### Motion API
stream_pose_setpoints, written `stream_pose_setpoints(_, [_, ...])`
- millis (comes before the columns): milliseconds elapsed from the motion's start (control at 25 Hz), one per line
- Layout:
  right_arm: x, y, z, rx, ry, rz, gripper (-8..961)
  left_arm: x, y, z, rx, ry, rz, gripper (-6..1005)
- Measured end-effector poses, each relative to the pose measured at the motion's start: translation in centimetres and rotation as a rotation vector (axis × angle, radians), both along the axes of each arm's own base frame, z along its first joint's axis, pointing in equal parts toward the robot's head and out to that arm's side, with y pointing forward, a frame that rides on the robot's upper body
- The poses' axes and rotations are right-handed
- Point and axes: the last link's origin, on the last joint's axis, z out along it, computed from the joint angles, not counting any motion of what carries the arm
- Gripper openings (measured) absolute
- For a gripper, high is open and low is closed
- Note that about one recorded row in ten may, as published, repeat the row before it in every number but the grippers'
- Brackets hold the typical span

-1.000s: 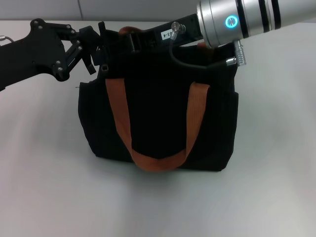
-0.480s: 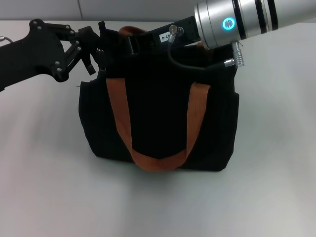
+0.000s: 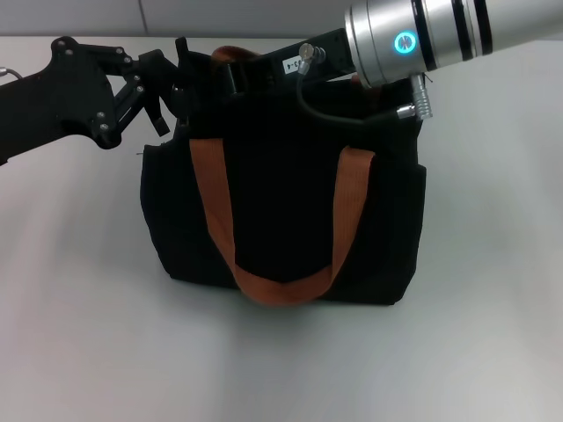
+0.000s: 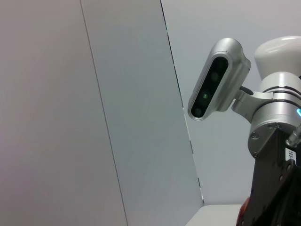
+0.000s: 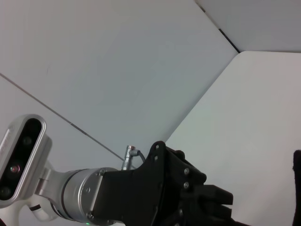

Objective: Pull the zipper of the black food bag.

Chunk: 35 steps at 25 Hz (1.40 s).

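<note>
While the boxy black fabric food bag stands upright near the middle of the pale grey bench, towards its far edge, both arms crowd the bag's top. Its two rust-orange webbing handles show, the near one hanging down the front face. The left gripper sits at the bag's top left corner, touching the fabric; its black fingers are pinching it. The right gripper, on a silver arm with a black cable, lies across the top edge and hides the zip track; its finger state is unclear. The zipper's silver pull tab cannot be made out.
</note>
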Motion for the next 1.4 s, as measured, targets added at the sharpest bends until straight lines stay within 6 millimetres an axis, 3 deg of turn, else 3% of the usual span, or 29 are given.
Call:
stream_pose_setpoints(520, [-0.4,0.1,-0.2,0.018,-0.01,0.026,62,0.0,0.0,-0.1,-0.001,-0.001,-0.001,34])
stream_pose_setpoints(640, [-0.5,0.1,-0.1,0.022,-0.008,0.03,-1,0.0,0.0,0.0,0.0,-0.001,0.001,34])
stream_pose_setpoints(1400, [0.0,0.2,1.3,0.051,-0.071,-0.011,-1,-0.6,-0.2,0.6,0.022,-0.017,0.03,35])
